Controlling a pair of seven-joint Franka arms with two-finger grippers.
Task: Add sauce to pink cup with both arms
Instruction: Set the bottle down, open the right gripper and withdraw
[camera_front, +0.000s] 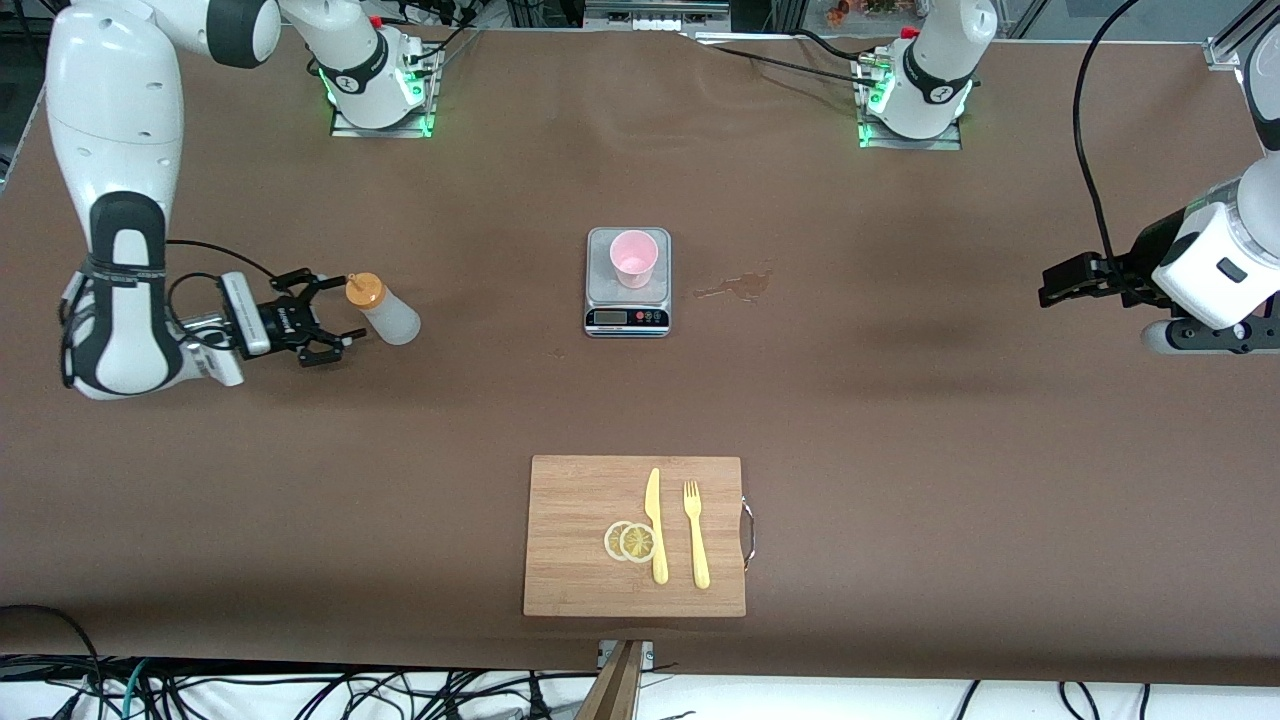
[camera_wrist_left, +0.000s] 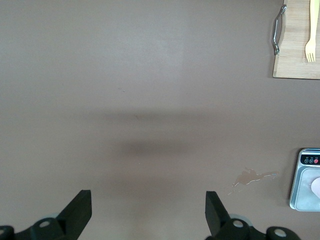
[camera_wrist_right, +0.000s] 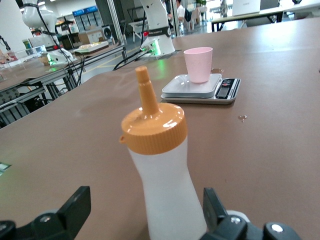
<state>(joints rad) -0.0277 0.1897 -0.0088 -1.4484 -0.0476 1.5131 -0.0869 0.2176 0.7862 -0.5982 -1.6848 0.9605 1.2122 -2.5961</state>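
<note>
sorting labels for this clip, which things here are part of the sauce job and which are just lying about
Part of the job:
sauce bottle, just in front of the open fingers of the right gripper
pink cup, on the scale
left gripper, open, waiting

Lying about:
cutting board
knife
fork
lemon slices
spill

We take the scale (camera_front: 627, 283) as our landmark. The pink cup (camera_front: 634, 258) stands on its plate, open above. Toward the right arm's end, bare table (camera_front: 500, 380) runs to the sauce bottle (camera_front: 383, 309), which stands just in front of the spread fingers of the right claw (camera_front: 325, 318). Toward the left arm's end, we see only a small spill (camera_front: 738, 287) before the left claw (camera_front: 1062, 283), also spread. Nearer the camera lies a cutting board (camera_front: 580, 540) with knife (camera_front: 655, 524), fork (camera_front: 696, 533) and lemon slices (camera_front: 630, 541).
</note>
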